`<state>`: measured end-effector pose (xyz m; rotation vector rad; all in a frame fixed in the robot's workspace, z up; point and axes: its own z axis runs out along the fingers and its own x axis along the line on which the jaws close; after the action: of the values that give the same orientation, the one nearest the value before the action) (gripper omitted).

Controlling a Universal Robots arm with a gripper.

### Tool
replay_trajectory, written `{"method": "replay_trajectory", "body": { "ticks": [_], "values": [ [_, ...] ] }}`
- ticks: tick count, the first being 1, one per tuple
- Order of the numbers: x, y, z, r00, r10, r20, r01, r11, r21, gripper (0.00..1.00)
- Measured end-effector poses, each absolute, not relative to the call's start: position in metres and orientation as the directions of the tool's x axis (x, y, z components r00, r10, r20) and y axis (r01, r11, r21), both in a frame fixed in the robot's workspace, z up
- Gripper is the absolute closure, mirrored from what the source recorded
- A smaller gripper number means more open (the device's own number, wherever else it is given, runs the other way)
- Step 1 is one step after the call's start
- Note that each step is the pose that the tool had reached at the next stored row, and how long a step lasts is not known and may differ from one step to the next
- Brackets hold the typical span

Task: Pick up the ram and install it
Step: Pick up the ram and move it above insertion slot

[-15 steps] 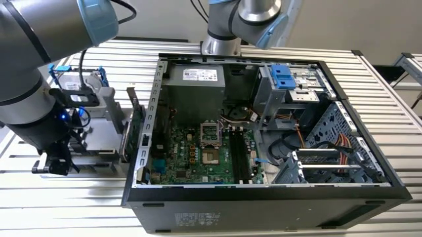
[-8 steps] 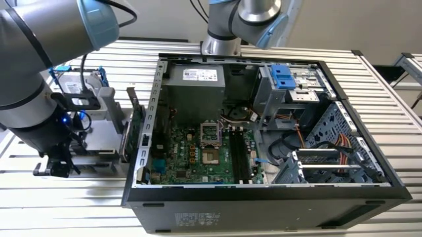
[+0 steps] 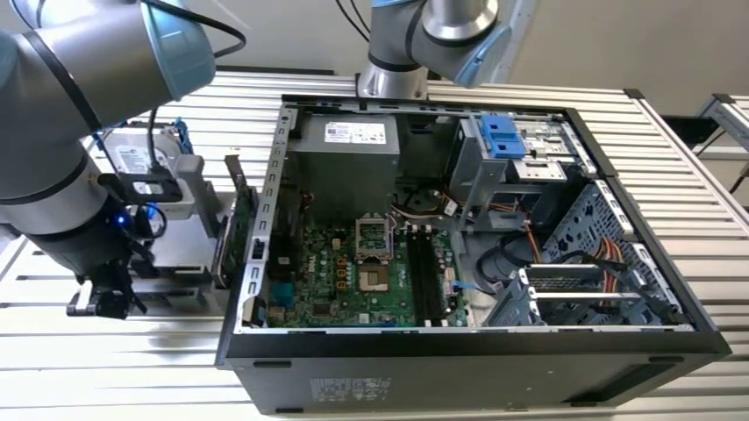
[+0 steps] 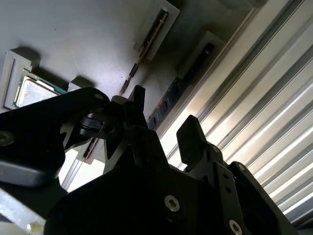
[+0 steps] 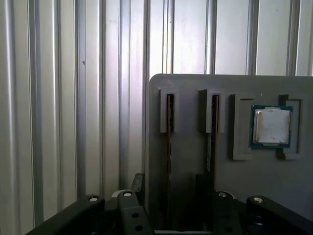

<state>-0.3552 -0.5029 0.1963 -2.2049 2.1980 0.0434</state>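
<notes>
Ram (image 5: 169, 147) for this task stands on its edge in a narrow slot of the grey holder (image 5: 190, 83), the slot nearest to the holder's outer edge. In the second wrist view the ram (image 4: 173, 94) shows as a dark thin strip. The gripper (image 5: 171, 182) hangs low over the holder with its fingers apart, one on each side of the ram, and it clamps nothing. In the exterior view the gripper (image 3: 103, 303) is on the exterior view's left of the open computer case (image 3: 468, 346), well apart from the memory slots (image 3: 427, 281) inside it, so I judge that the pick is not yet made. Several things could go wrong from here. A second stick (image 5: 211, 137) seems to sit in the neighbouring slot, and one finger (image 5: 204, 188) is very near to it; if the gripper is not well centred, this finger could catch or bend that stick instead of passing beside it. The other finger (image 5: 138, 182) is just beside the holder's edge and could strike the holder and push it over the slatted table (image 5: 49, 98). The ram is thin and flat, so a grip that is too high or not square could let it turn or slip between the pads. A pull that is not straight along the slot could jam the ram and lift the holder with it. The processor chip (image 5: 272, 126) lies loose in its own recess, and a shake of the holder might disturb it.
</notes>
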Motion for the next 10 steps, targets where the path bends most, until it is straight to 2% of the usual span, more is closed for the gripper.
{"method": "replay_trajectory", "body": {
  "ticks": [10],
  "values": [
    [-0.3552, -0.5022, 0.1914, 0.001, -0.999, -0.039, -1.0, -0.001, 0.0, 0.0]
  ]
}}
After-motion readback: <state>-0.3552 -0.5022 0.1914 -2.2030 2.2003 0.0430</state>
